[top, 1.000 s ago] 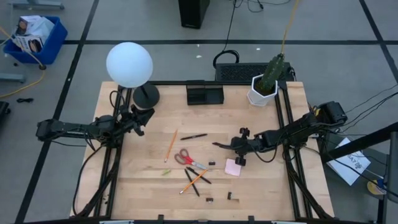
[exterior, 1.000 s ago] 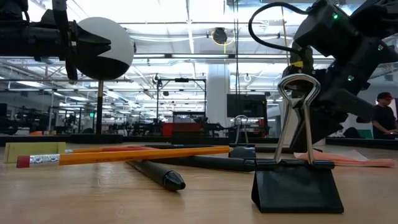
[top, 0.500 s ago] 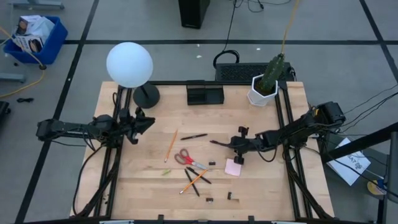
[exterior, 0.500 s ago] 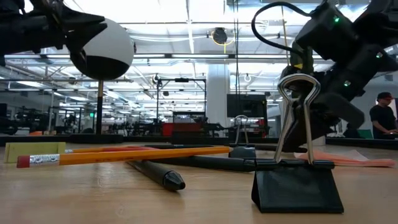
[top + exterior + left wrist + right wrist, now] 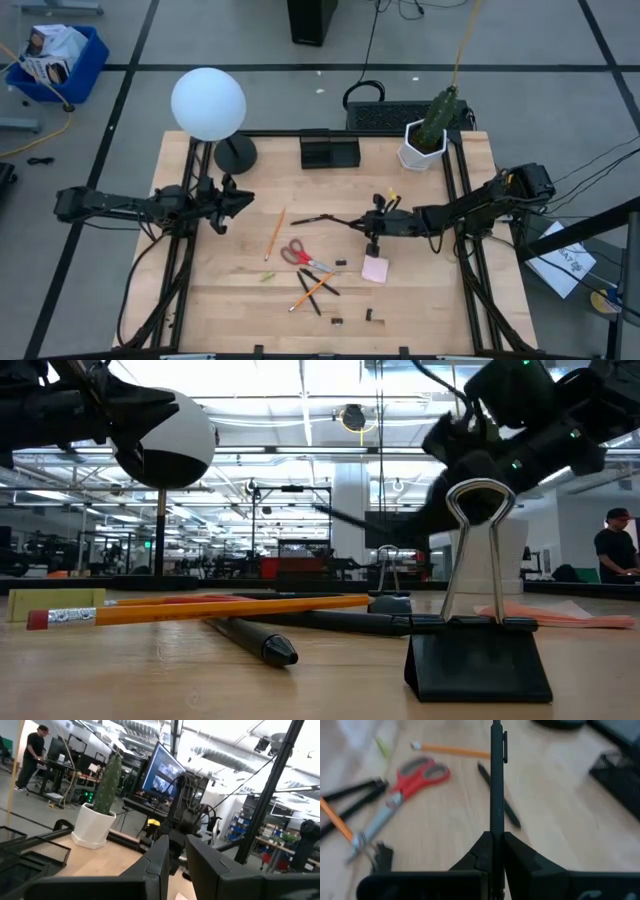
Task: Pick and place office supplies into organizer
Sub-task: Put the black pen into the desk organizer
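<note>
Gripping one black pen [image 5: 497,780], right claw [image 5: 372,224]; one scissors [image 5: 303,256].

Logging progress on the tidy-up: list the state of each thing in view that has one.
Right gripper: shut on a black pen, lifted off the table.
Left gripper: empty, hovering by the lamp.
Organizer: at the table's far edge, contents unclear.
Scissors: flat on the table, blades closed.
Second pen: lying on the table.
Sticky pad: flat on the table.
Binder clip: standing, handles up.
</note>
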You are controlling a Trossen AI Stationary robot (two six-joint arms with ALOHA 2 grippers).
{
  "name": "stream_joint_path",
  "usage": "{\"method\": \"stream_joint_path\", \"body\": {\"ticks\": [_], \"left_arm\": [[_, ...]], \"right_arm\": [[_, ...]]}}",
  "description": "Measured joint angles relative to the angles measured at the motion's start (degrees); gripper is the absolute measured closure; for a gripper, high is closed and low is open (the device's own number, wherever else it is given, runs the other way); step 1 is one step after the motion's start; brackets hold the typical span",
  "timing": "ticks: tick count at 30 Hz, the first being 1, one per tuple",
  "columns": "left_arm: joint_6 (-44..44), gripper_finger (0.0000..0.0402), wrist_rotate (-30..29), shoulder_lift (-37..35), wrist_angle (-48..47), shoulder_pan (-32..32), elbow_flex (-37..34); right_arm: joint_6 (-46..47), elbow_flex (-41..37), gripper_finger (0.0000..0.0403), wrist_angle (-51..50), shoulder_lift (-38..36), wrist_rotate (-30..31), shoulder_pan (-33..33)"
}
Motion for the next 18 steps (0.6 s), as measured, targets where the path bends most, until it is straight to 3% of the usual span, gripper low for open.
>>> {"method": "stream_joint_path", "body": {"ticks": [5, 10, 18], "left_arm": [[0.63, 0.0332, -1.05, 6.88, 7.80, -1.26, 0.02], [3.32, 0.0332, -4.14, 15.40, 13.56, -2.56, 1.14], [11.00, 0.0332, -5.92, 31.82, 13.56, -5.00, 12.60]], "right_arm": [[-1.32, 0.01, 0.0384, 6.60, 0.00, -0.97, -1.93], [-2.19, 0.03, 0.0383, 14.26, -0.02, -5.81, -4.03], [-2.13, 0.04, 0.0383, 21.14, -0.09, -9.57, -7.34]]}}
